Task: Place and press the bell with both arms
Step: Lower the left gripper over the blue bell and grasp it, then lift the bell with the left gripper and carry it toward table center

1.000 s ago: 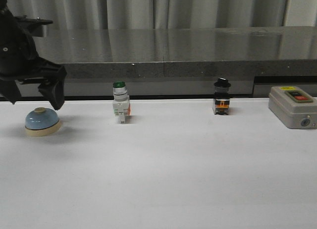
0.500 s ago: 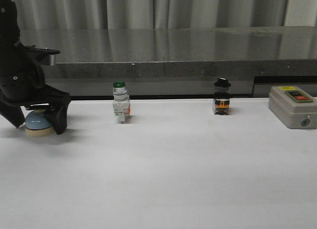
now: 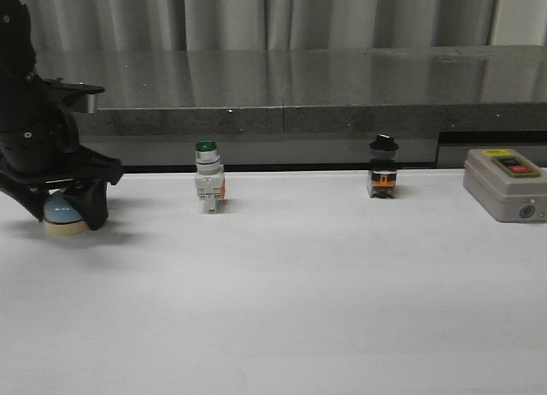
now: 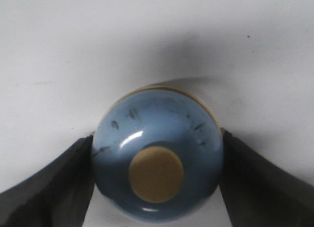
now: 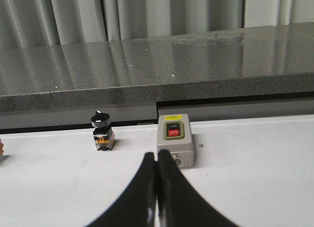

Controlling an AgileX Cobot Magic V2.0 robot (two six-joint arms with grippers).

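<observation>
Pinching the bell (image 4: 147,124) with the left gripper (image 3: 67,209), low down by the table (image 3: 282,309). Touching the blue dome on both sides with the two black fingers (image 4: 54,187), one at 9 o'clock of the bell and one at 3 o'clock in the wrist view. Leaving the cream button (image 4: 156,174) on top bare and not pushed.

Resting the bell on the table, by the look of it, way over at 9 o'clock in the front view. Standing well apart from the green switch (image 3: 208,186), off at 3 o'clock of the bell. Farther along the same way, passing the black switch (image 3: 382,168) and then the grey box (image 3: 504,185).

Holding the right gripper (image 5: 156,197) pressed together with nothing in it, up off the table. Pointing toward 12 o'clock at the grey box, with the black switch at about 11 o'clock in its own view. Not showing up in the front view at all.

Probably just starting the job: grabbing is about done. Lifting, carrying to a new spot, setting down and letting go are all left to do. Pushing the button comes last, likely with the right gripper.
</observation>
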